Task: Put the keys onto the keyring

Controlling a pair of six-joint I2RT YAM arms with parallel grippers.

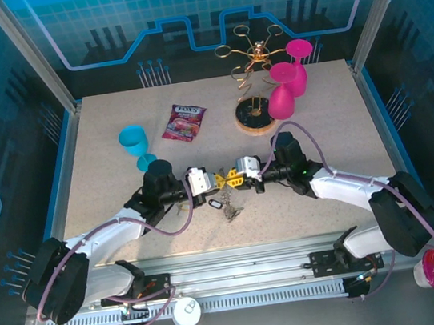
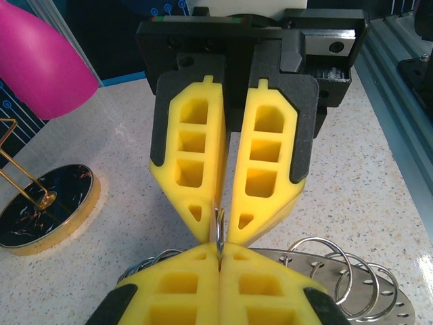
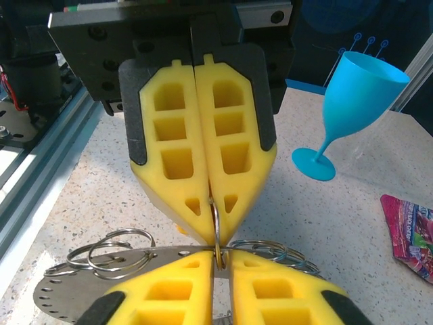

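Observation:
My left gripper (image 1: 221, 180) and right gripper (image 1: 235, 179) meet tip to tip at the table's middle front. The left is shut on one thin split ring (image 2: 219, 230), seen edge-on, and the right is closing on it. The ring belongs to the keyring (image 2: 365, 301), a flat grey perforated metal disc with several wire rings, hanging under the fingers. In the right wrist view the same disc (image 3: 64, 288) shows at lower left, with the pinched ring (image 3: 216, 227) standing between my right gripper (image 3: 218, 257) and the left one's fingers (image 3: 203, 156). Silver keys (image 1: 227, 208) and a dark key tag hang from the keyring just in front of the grippers.
A gold wire rack on a round wooden base (image 1: 257, 116) stands at the back right with two pink glasses (image 1: 287, 88) beside it. A blue goblet (image 1: 135, 144) and a candy packet (image 1: 184, 123) are at the back left. The metal rail (image 1: 241, 276) runs along the near edge.

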